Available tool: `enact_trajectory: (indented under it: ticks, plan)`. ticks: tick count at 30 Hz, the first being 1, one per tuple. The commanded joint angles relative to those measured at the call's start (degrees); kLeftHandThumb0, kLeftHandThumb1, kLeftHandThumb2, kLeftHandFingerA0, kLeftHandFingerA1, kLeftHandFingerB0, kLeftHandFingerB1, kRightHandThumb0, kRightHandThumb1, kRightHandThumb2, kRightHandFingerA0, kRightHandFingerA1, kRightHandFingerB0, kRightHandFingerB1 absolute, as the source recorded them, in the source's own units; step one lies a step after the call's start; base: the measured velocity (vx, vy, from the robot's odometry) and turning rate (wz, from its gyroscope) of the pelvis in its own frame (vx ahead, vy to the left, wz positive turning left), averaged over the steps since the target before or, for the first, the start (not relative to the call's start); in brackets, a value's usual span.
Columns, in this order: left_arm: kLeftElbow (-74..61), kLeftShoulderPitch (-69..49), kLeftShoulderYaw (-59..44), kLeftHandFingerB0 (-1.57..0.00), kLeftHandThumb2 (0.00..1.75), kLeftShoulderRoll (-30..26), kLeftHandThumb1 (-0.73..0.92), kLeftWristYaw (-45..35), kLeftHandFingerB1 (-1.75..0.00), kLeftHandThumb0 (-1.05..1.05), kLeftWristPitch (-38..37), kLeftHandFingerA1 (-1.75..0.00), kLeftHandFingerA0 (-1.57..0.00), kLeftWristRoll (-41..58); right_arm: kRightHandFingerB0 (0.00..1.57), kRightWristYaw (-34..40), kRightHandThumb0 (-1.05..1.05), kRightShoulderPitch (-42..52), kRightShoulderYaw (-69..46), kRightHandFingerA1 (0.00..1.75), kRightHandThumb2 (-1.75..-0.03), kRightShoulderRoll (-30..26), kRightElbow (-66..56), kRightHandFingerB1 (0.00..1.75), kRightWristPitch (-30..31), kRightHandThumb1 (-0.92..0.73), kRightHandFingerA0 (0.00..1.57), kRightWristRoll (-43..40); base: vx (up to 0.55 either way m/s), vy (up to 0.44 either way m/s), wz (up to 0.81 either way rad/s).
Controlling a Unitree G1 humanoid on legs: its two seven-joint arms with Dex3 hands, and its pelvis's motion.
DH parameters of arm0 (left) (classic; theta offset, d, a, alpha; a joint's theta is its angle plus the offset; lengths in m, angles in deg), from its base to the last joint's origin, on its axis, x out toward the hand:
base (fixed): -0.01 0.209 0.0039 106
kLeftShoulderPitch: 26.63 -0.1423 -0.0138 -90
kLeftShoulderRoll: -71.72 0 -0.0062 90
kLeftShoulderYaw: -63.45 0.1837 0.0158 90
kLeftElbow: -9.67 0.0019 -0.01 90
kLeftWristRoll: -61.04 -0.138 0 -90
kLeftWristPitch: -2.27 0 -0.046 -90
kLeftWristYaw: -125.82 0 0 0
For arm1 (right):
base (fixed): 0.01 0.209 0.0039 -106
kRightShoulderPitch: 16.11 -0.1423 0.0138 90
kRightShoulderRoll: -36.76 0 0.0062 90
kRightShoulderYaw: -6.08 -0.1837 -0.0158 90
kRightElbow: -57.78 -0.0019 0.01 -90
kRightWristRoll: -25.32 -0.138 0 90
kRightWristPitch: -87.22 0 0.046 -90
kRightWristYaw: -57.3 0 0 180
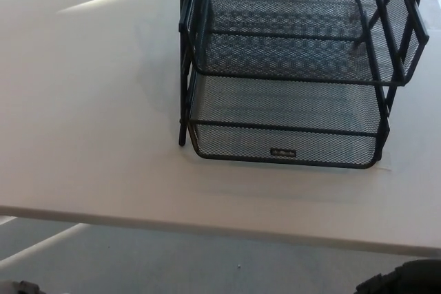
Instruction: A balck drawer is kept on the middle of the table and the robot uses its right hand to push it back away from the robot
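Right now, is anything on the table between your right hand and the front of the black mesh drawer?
Nothing visible. The table is bare in front of the drawer. The right hand shows only as a dark shape at the bottom right corner, below the table's near edge.

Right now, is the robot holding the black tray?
No. Nothing touches the tray; only dark bits of the robot show at the bottom corners.

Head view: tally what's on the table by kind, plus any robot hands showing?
Black wire-mesh stacking tray rack: 1
White table: 1
Robot hands clearly in view: 0 (only dark bits of the robot at the bottom left and right edges; cannot tell which part)
Total: 2
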Motion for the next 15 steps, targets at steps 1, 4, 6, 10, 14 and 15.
enact_trajectory:
  ticks: [1, 4, 6, 10, 14, 15]
  plan:
    - [0.7, -1.4, -1.5, -0.3, 0.63, -1.3, 0.76, -0.1, -0.31, -0.56, -0.6, -0.36, -0.42, 0.8, 0.38, 24.6, -0.54, 1.7, 2.8, 0.43, -0.63, -0.3, 15.6, 0.37, -8.4, -0.74, 0.49, 17.1, 0.0, 0.0, 0.0]
    - [0.9, -1.7, -1.4, -0.32, 0.62, -1.3, 0.75, 0.4, -0.31, -0.57, -1.0, -0.36, -0.44, 0.6, 0.38, 27.3, -0.52, -0.4, 6.0, 0.41, -0.63, -0.7, 18.1, 0.36, -7.0, -0.75, 0.48, 21.2, 0.0, 0.0, 0.0]
    - [0.9, -1.7, -1.3, -0.31, 0.62, -1.3, 0.75, 0.3, -0.31, -0.57, -1.0, -0.35, -0.42, 0.5, 0.27, 29.1, -0.5, -2.8, 8.5, 0.57, -0.97, 0.3, 22.5, 0.48, -6.1, -0.6, 0.41, 23.4, 0.0, 0.0, 0.0]
    - [1.0, -1.7, -1.5, -0.33, 0.61, -1.1, 0.75, 0.2, -0.31, -0.57, -1.0, -0.35, -0.43, 0.8, 0.44, 32.2, -0.52, -5.9, 11.6, 0.42, -0.62, 2.0, 28.8, 0.36, -6.6, -0.73, 0.5, 25.7, 0.0, 0.0, 0.0]
    - [0.7, -2.0, -1.6, -0.32, 0.63, -1.1, 0.75, 0.1, -0.32, -0.56, -1.1, -0.36, -0.43, 0.9, 0.43, 36.1, -0.49, -10.0, 14.6, 0.41, -0.61, 6.7, 37.8, 0.36, -3.6, -0.71, 0.49, 26.9, 0.0, 0.0, 0.0]
    - [0.8, -1.9, -1.3, -0.31, 0.63, -1.1, 0.72, 0.3, -0.32, -0.58, -0.8, -0.36, -0.43, 0.5, 0.43, 36.9, -0.49, -10.7, 15.2, 0.43, -0.61, 7.6, 39.6, 0.37, -4.3, -0.71, 0.5, 27.1, 0.0, 0.0, 0.0]
